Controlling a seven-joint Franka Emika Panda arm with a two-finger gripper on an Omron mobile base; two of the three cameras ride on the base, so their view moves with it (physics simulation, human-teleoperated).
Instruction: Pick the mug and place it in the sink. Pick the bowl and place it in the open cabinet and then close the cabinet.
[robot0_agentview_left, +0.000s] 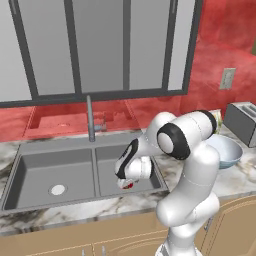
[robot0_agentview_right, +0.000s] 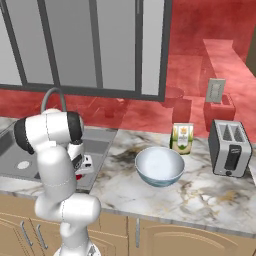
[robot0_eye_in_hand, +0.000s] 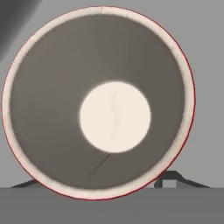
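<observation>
You are at the release step: the mug (robot0_eye_in_hand: 98, 103) sits in the right basin of the sink (robot0_agentview_left: 55, 170), directly under the hand (robot0_agentview_left: 128, 183). From the hand camera you look straight down its mouth, a thin red rim around a dark grey inside with a pale round bottom. Two dark fingertips show at the lower left and lower right edges of the mug, beside the rim, but you cannot tell from these pictures whether the hand grips the mug or has let go.

To finish well, I would open fully, then lift straight up so neither finger catches the rim and tips the mug on the smooth grey basin floor.

The bowl (robot0_agentview_right: 159, 166), round, light blue and glossy, waits on the marbled bench (robot0_agentview_right: 200, 200) right of the sink, near a toaster (robot0_agentview_right: 229, 147).
</observation>
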